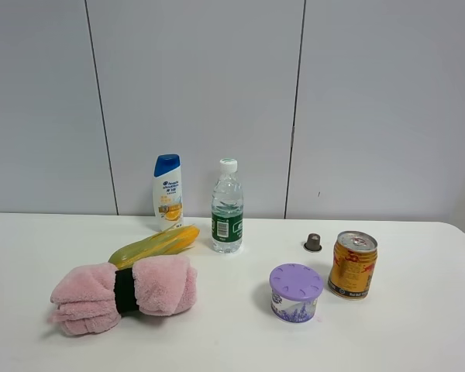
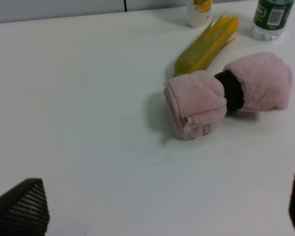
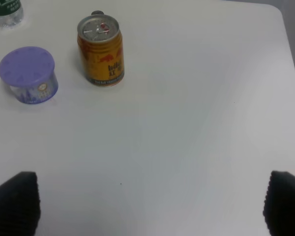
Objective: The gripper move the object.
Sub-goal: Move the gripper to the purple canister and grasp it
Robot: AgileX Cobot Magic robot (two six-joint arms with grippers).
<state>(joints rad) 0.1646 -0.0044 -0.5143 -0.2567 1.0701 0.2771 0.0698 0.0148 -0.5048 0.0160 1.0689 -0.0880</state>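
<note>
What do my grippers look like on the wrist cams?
Only the jaws' tips of the left gripper and right gripper show: black, blunt, with a fine woven-looking texture. No cables, markings or arm links are in view; the high camera shows neither arm.

Left pincer (image 2: 157,209): jaws spread wide, nothing between them.
Left fingertips (image 2: 20,206): dark, ribbed; only the two tips show, one at each side of the wrist view.
Right pincer (image 3: 150,204): jaws spread wide, nothing held.
Right fingertips (image 3: 15,201): dark, ribbed; one tip at each side.
Pose: both raised, angled downward, touching nothing.
</note>
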